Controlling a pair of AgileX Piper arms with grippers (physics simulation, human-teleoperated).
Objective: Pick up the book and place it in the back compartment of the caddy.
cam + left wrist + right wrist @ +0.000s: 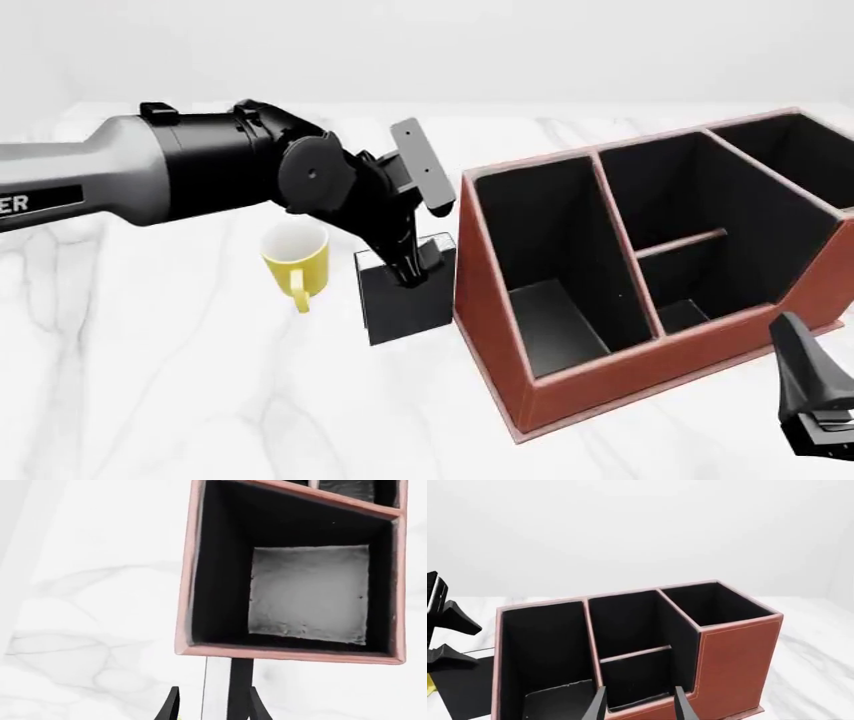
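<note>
The black book (pixel 404 300) with white page edges stands upright on its edge, close beside the left outer wall of the reddish-brown caddy (pixel 574 385). My left gripper (pixel 407 266) is open at the book's top. In the left wrist view the book (pixel 223 690) sits between the fingers (pixel 171 707), with an open caddy cell (pixel 307 595) beyond. The back compartment (pixel 685 314) is empty; it also shows in the right wrist view (pixel 634 680). My right gripper (pixel 639 707) is open and empty, low before the caddy's near wall (pixel 737 665).
A yellow mug (pixel 296 258) stands just left of the book. The white marble table (pixel 200 400) extends to the left and front. The right arm's gripper (pixel 811 390) sits at the front right corner, beside the caddy.
</note>
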